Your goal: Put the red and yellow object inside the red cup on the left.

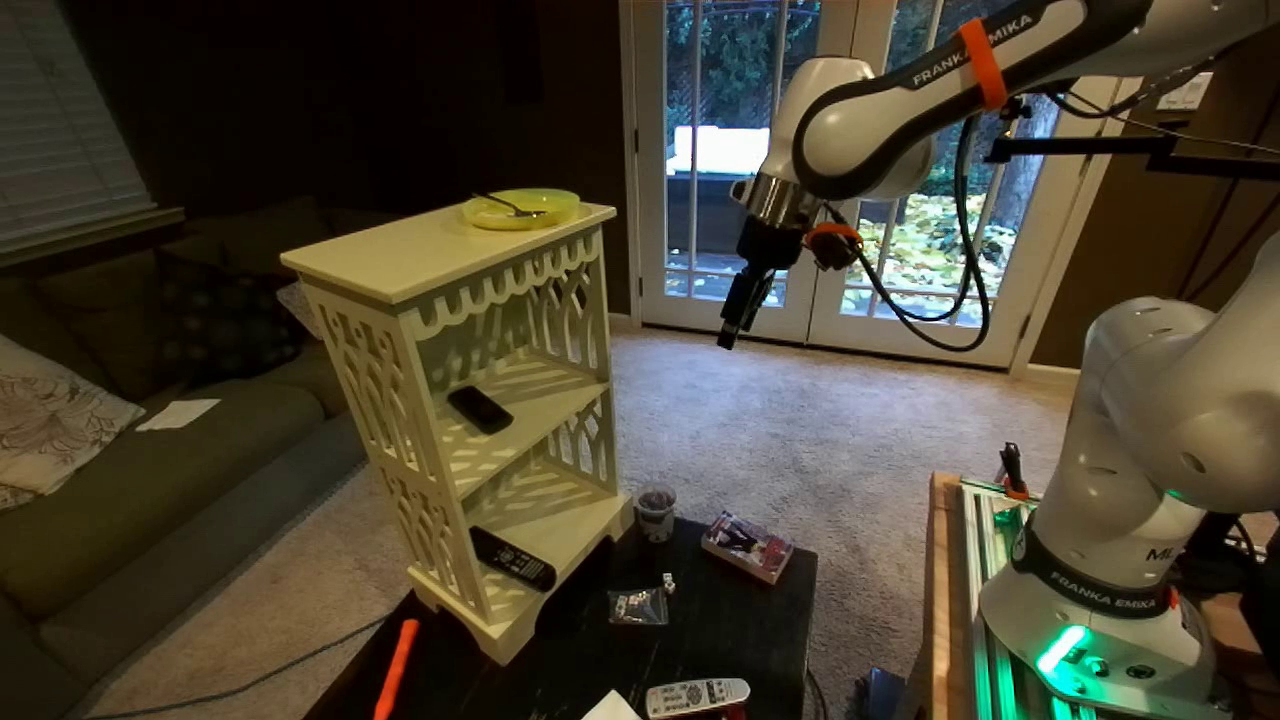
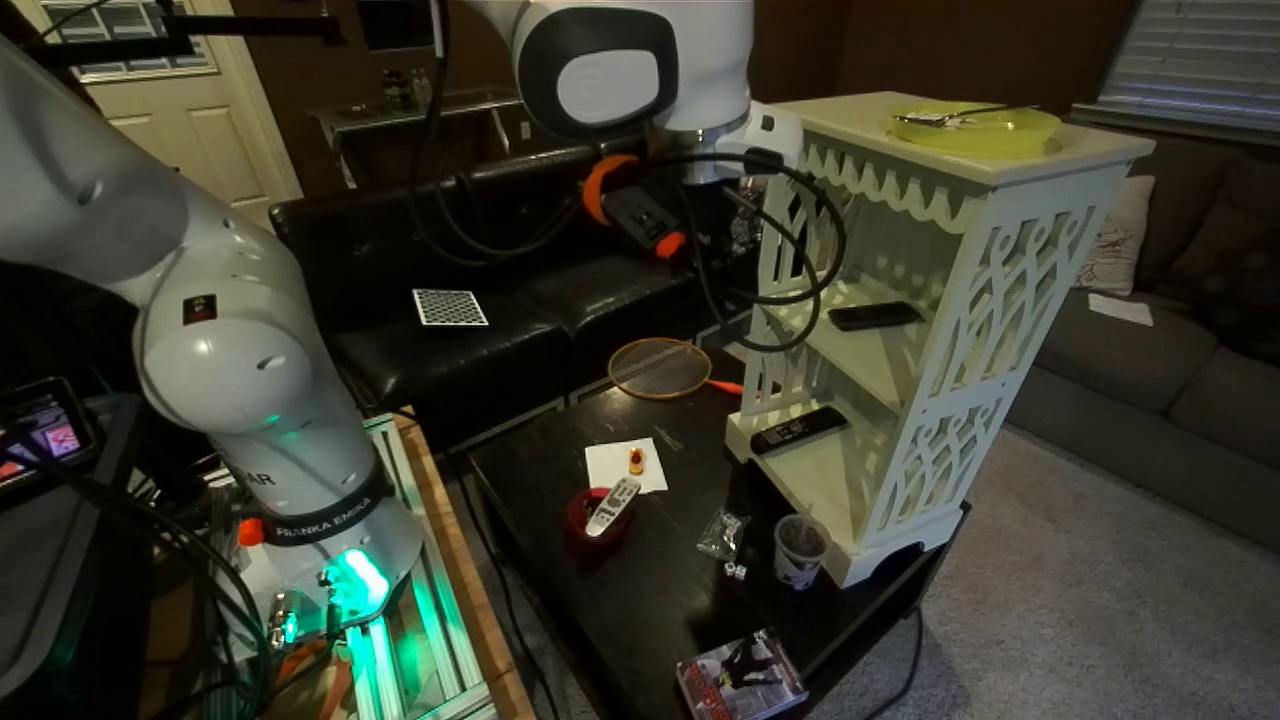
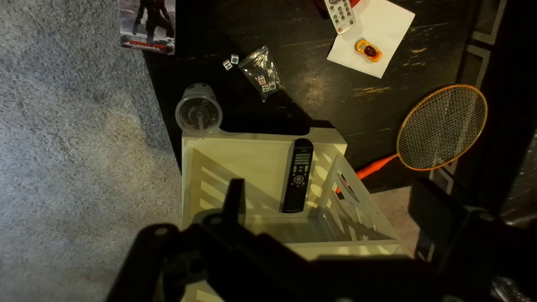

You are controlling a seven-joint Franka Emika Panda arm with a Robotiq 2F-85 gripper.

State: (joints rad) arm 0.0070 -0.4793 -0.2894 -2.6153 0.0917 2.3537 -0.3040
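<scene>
Your white arm [image 1: 865,135] has an orange strap [image 1: 983,65], looping black cables [image 1: 945,347], FRANKA EMIKA lettering [image 1: 1105,601] and a black gripper [image 3: 329,197].

We see a matt tool [image 3: 329,188] under a polished metal collar [image 1: 778,202], with a smooth, painted shelf unit [image 3: 247,157] ahead of it. Below the tool, we make out a scuffed, wood-like surface [image 3: 304,63] with a low sheen, bearing smooth paper [image 3: 390,29] under the shiny, plastic-looking red and yellow object [image 3: 369,50], and a crinkled, glossy plastic bag [image 3: 264,69]; farther below it, we find rough-piled carpet [image 3: 84,126].
</scene>
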